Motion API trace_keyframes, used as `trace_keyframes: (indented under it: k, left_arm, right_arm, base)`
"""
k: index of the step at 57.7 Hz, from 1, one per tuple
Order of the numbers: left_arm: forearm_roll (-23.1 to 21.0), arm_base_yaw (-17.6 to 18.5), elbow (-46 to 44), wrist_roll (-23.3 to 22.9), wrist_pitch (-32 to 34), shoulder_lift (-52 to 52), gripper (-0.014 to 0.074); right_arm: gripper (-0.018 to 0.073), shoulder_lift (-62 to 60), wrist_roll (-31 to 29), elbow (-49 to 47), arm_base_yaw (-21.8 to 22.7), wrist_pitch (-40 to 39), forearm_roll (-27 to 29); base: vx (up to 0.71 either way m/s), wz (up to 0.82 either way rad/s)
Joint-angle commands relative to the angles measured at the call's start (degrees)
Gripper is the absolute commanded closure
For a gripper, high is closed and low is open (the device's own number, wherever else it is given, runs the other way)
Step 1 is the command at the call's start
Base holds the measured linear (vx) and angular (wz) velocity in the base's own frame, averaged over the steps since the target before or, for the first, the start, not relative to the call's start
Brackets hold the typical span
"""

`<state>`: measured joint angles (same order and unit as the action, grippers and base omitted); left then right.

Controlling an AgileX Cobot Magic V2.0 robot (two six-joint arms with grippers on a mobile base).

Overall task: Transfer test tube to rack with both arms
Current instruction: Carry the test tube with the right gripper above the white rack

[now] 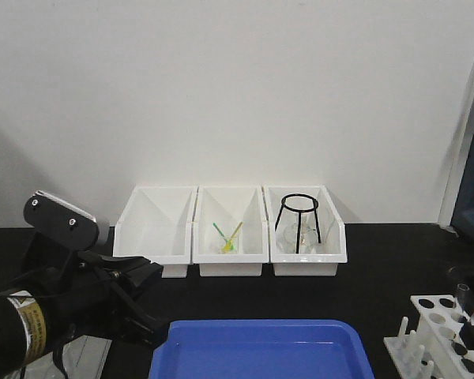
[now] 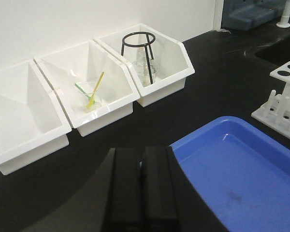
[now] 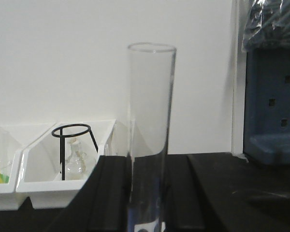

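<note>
Right gripper (image 3: 146, 164) around upright test tube (image 3: 151, 111); yellow label on left arm unreadable.

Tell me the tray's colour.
The tray is blue, best seen in the left wrist view.

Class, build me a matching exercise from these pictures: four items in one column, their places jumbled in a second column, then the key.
Items
1. test tube
2. black wire stand
3. yellow and green sticks
4. rack

Places
A. in the middle white bin
B. held upright in the right gripper
C. on the black table, right of the blue tray
D. in the right-hand white bin

Pairs: 1-B, 2-D, 3-A, 4-C
</note>
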<state>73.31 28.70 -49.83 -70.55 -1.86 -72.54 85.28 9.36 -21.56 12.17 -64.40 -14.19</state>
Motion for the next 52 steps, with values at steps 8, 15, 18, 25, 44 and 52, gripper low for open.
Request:
trace_keyframes:
  k: [8,15,18,25,44,52]
  left_arm:
    - [-0.5,0.2,-1.5,0.0,0.7,1.7,0.0603]
    - [-0.5,0.2,-1.5,0.0,0.7,1.7,0.0603]
    - [-0.5,0.2,-1.5,-0.1,0.7,1.7,0.0603]
    - [-0.5,0.2,-1.5,-0.1,0.7,1.7,0.0603]
    - [-0.5,0.2,-1.5,-0.1,0.7,1.7,0.0603]
    - [-0.5,0.2,-1.5,-0.3,0.9,1.7,0.0603]
  right_arm:
    - [0.0570,0.9,-0.9,-1.7,0.4,-6.5,-1.5]
    - [0.0570,2.1,-1.0,-1.7,0.4,-6.5,-1.5]
    - [0.0570,3.0,-1.1,-1.7,0.4,-6.5,-1.5]
    - [0.0570,5.3,-1.4,-1.7,0.4,-6.5,-2.3]
    - [0.0570,10.9,-4.4,-1.7,0.4,-6.8,-4.5]
    - [0.0570,12.9,-4.4,-1.7,0.4,-6.9,-4.4]
  base:
    - [0.00,0.00]
    - [0.00,0.00]
    - [0.00,0.00]
    - [0.00,0.00]
    - [0.00,0.00]
    - [0.00,0.00]
